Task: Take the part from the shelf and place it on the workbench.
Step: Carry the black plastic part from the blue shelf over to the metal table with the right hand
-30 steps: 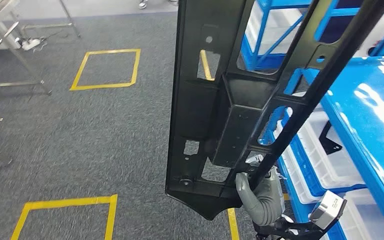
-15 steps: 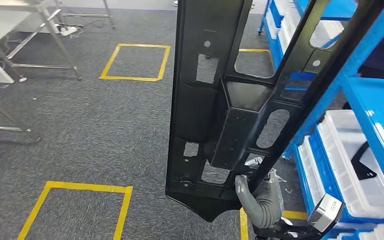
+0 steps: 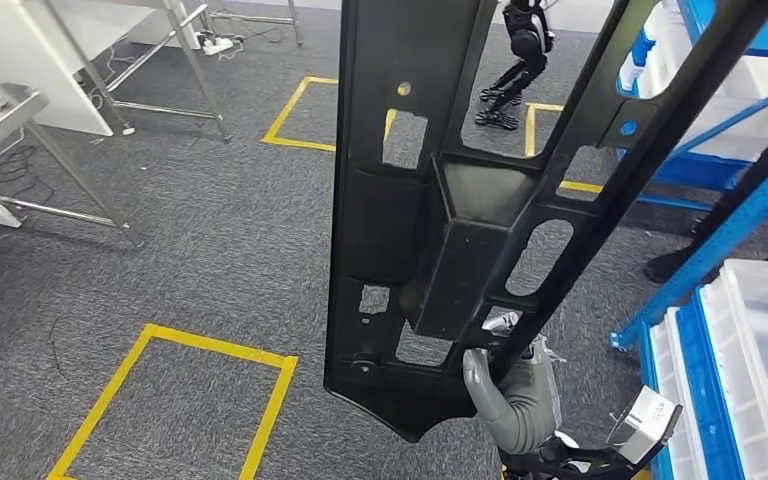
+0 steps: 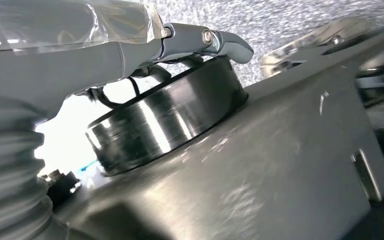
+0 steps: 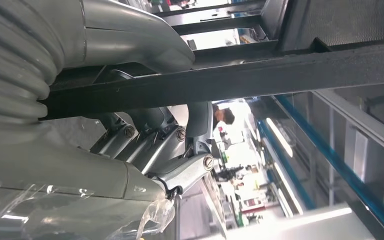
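Observation:
The part point(image 3: 410, 200) is a long black plastic frame with cut-outs and a box-shaped middle. It stands upright close in front of me in the head view, running off the top of the picture. My right hand point(image 3: 515, 395) grips it near its lower end, thumb wrapped around a slanting bar. In the right wrist view the fingers point(image 5: 170, 145) curl around that black bar point(image 5: 230, 82). My left hand point(image 4: 105, 45) appears in the left wrist view with a finger stretched out straight and nothing in it.
A blue shelf point(image 3: 760, 200) with white bins point(image 3: 750, 340) stands at the right edge. Metal tables point(image 3: 20, 110) stand at the far left. Yellow tape squares point(image 3: 175, 400) mark the grey carpet. Another robot's legs point(image 3: 520, 60) stand at the back, and a dark shoe point(image 3: 670, 265) shows by the shelf.
The whole picture has shifted: the camera has turned away from the blue shelf, which slid off to the right, while the tables came in at the left. The part stays in my right hand.

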You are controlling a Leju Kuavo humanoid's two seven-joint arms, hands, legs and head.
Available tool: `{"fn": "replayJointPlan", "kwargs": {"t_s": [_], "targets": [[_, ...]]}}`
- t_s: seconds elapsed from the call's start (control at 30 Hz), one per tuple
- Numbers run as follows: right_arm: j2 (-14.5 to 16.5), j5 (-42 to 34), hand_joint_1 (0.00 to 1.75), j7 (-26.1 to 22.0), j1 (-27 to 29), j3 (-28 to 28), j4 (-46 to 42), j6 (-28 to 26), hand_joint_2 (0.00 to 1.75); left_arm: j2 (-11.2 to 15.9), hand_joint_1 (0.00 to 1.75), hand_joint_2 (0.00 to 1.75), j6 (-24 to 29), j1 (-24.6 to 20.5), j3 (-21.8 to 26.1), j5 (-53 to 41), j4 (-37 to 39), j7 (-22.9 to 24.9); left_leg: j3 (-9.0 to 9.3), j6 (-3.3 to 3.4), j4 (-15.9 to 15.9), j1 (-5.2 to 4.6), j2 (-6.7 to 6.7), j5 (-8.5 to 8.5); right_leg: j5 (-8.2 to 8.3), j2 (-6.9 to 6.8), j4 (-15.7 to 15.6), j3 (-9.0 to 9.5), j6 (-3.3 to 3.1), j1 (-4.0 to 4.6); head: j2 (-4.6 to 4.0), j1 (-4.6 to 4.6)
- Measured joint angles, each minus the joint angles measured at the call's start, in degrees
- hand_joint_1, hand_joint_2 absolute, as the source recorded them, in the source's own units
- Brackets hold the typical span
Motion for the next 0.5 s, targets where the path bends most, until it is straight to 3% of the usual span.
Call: {"fn": "replayJointPlan", "kwargs": {"t_s": [0.07, 0.1, 0.17, 0.2, 0.27, 0.3, 0.37, 0.4, 0.43, 0.5], "targets": [[0.3, 0.1, 1.75, -0.1, -0.1, 0.1, 0.3, 0.2, 1.75, 0.1, 0.0, 1.75, -0.4, 0.2, 0.0, 0.0, 0.0, -0.2, 2.68, 0.69, -6.2, -0.58, 2.45, 2.13, -0.36, -1.03, 0.1, 0.28, 0.42, 0.26, 0.0, 0.01], [0.4, 0.1, 1.75, -0.1, -0.1, 0.2, 0.5, 0.2, 1.75, 0.2, 0.0, 1.75, -0.5, 0.2, 0.0, 0.0, 0.0, -0.4, 2.92, 1.01, -7.2, -0.86, 2.87, 2.18, -0.51, -1.6, 0.1, 0.35, 0.65, 0.36, 0.0, 0.01], [0.6, 0.1, 1.75, -0.1, -0.4, 0.3, 0.8, 0.3, 1.75, 0.2, 0.0, 1.75, -0.7, 0.3, 0.0, 0.0, 0.0, -0.7, 2.84, 1.56, -7.5, -0.84, 1.43, 2.38, -0.82, -2.76, 0.1, 0.54, 1.13, 0.38, 0.0, 0.01], [0.6, 0.2, 1.75, -0.1, -0.5, 0.4, 0.9, 0.3, 1.75, 0.2, 0.0, 1.75, -0.7, 0.3, 0.0, 0.0, 0.0, -0.7, 3.0, 1.83, -7.8, -0.68, 0.71, 2.52, -1.26, -2.29, 0.5, 0.58, 1.42, 0.31, 0.0, 0.02], [0.7, 0.4, 1.75, -0.1, -0.6, 0.4, 0.9, 0.3, 1.75, 0.2, 0.0, 1.75, -0.8, 0.3, 0.1, 0.0, 0.0, -0.8, 3.44, 2.37, -8.1, -0.21, -0.63, 2.87, -3.69, 0.59, 4.5, -0.97, 1.94, 0.14, 0.0, 0.1], [0.7, 0.5, 1.75, -0.1, -0.6, 0.4, 1.0, 0.3, 1.75, 0.1, 0.0, 1.75, -0.8, 0.4, 0.1, 0.0, 0.0, -0.9, 3.5, 2.5, -8.1, -0.12, -1.3, 2.91, -5.51, 2.4, 8.5, -2.78, 2.12, 0.02, 0.0, 0.14], [0.7, 0.6, 1.75, 0.2, -0.5, 0.4, 1.0, 0.1, 1.75, 0.1, 0.0, 1.75, -0.8, 0.3, 0.1, 0.1, 0.0, -1.1, 3.56, 2.64, -8.1, -0.05, -2.83, 2.93, -8.1, 3.81, 16.3, -7.0, 2.36, -0.07, 0.0, 0.19], [0.7, 0.7, 1.75, 0.2, -0.5, 0.5, 1.1, 0.0, 1.75, 0.1, 0.0, 1.75, -0.9, 0.4, 0.1, 0.1, 0.0, -1.2, 3.64, 2.64, -8.1, -0.02, -3.68, 2.91, -7.92, 3.97, 17.8, -8.13, 2.43, -0.11, 0.0, 0.2], [0.7, 0.7, 1.75, 0.3, -0.5, 0.5, 1.1, 0.0, 1.75, 0.1, 0.0, 1.75, -1.0, 0.4, 0.1, 0.1, 0.0, -1.2, 3.79, 2.6, -8.1, 0.04, -4.53, 2.85, -6.56, 4.06, 16.9, -8.1, 2.46, -0.16, 0.0, 0.21], [0.7, 0.7, 1.75, 0.4, -0.4, 0.5, 1.1, -0.1, 1.75, 0.1, 0.0, 1.75, -1.2, 0.3, 0.2, 0.2, 0.0, -1.2, 4.17, 2.29, -7.9, 0.25, -6.17, 2.59, -1.81, 5.3, 9.1, -5.1, 2.59, -0.49, 0.0, 0.22]]}}
